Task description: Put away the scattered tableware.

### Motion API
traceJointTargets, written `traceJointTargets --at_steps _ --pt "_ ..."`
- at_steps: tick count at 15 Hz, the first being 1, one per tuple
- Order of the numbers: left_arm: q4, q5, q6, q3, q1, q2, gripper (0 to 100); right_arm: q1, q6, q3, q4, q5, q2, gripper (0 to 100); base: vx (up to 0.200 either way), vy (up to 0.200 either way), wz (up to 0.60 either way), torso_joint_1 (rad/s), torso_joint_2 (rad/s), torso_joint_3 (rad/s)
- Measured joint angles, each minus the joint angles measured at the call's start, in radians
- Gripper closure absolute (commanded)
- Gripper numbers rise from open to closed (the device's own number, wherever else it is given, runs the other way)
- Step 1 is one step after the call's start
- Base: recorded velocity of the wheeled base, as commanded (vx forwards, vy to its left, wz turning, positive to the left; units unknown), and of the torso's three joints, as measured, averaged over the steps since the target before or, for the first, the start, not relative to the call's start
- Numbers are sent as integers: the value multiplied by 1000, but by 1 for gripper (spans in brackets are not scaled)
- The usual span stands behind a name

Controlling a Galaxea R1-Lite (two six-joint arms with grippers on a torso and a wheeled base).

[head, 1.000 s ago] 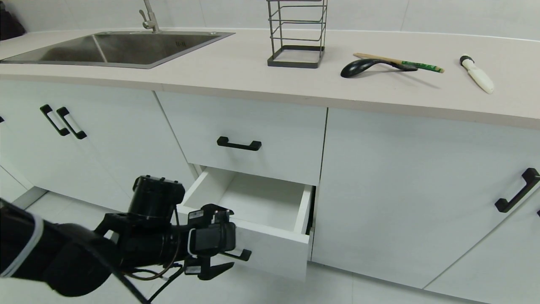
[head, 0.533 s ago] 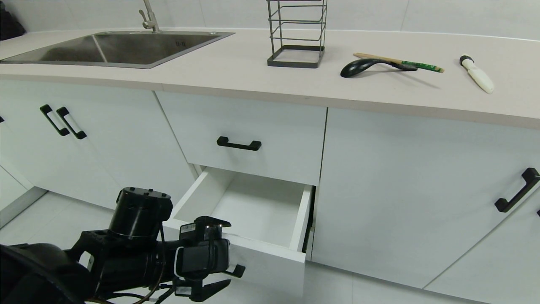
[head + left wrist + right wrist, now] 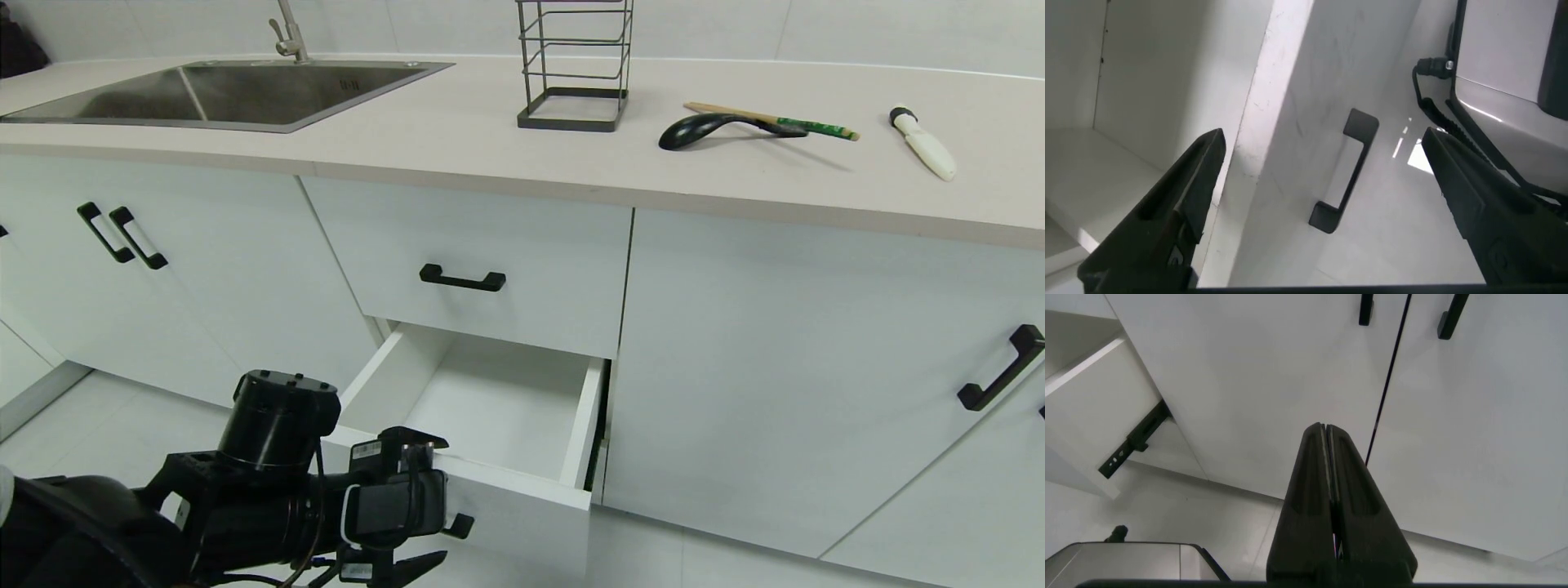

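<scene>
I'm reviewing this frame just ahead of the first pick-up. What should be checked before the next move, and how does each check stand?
1. Open drawer: ok, pulled well out.
2. Free left gripper: ok, open, fingers either side of the handle, not touching it.
3. Ready right gripper: not ok, shut, low by the cabinet fronts.
4. Reachable spoon: cannot tell; it lies on the counter.
5. Separate chopsticks: not ok, the spoon's handle crosses them.
6. Separate white utensil: ok, lies alone.

Bright even light w/ soft shadows, slight wide-angle warp.
</scene>
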Motion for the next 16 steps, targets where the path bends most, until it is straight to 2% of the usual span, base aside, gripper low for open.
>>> traceJointTargets --at_steps 5,16 --pt "-6 9 1 -26 0 23 0 0 0 0 0 0 0 100 0 0 0 0 0 0" --pt "9 1 -6 84 -21 -11 0 0 0 0 0 0 0 100 0 0 0 0 0 0"
